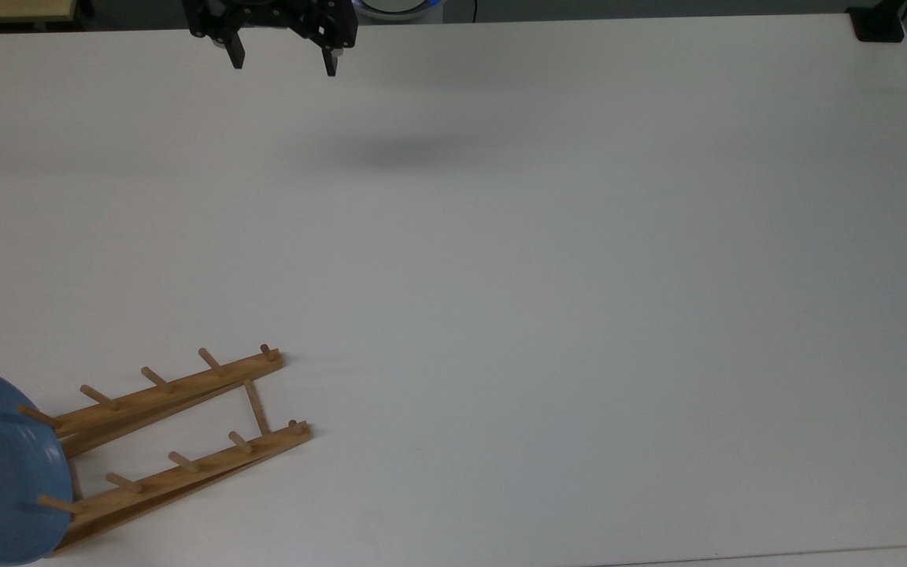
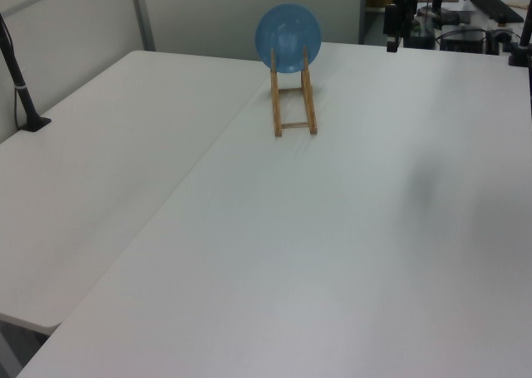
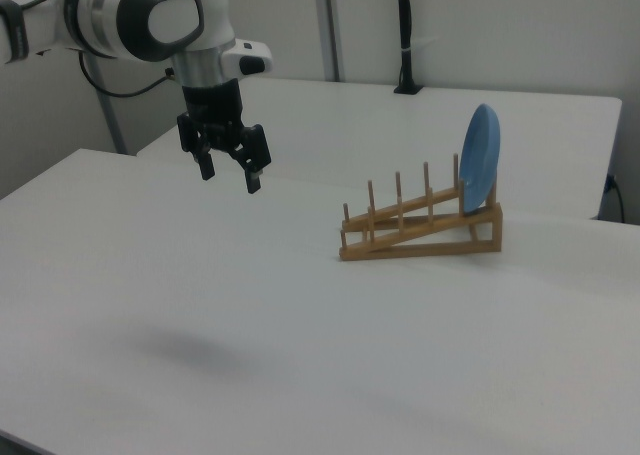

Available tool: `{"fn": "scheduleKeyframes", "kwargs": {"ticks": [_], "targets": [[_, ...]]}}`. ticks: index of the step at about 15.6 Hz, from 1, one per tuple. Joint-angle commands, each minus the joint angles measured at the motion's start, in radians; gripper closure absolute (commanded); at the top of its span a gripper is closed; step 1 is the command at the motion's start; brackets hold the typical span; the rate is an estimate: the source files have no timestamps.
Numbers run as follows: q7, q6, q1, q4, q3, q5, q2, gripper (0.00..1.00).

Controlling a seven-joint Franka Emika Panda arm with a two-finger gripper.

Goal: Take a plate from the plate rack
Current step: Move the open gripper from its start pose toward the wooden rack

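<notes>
While my gripper [image 3: 230,173] hangs high above the table [image 1: 579,276] with fingers spread wide and nothing in them, the plate [image 3: 480,159] stands on edge, well away, in the plate rack's [image 3: 420,230] raised end slot. Approach, grasp and lift all remain.

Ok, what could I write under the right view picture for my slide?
Robot arm's open tool hangs above the white table, away from the blue plate standing upright in the wooden plate rack.

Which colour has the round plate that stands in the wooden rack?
The round shallow plate is matte light blue, clearest in the left view.
</notes>
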Motion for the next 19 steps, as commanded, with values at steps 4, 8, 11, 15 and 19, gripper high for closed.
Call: {"fn": "scheduleKeyframes", "kwargs": {"ticks": [4,8,11,15,19], "targets": [[-0.003,-0.033,-0.008,0.004,-0.004,0.013,-0.011,0.0],[-0.003,-0.024,-0.009,0.004,-0.006,0.013,-0.008,0.0],[-0.003,-0.016,-0.011,0.006,-0.006,0.011,-0.002,0.0],[0.004,-0.019,-0.012,0.006,-0.006,0.014,-0.005,0.0],[0.009,0.005,-0.012,0.02,-0.007,0.008,0.006,0.0]]}}
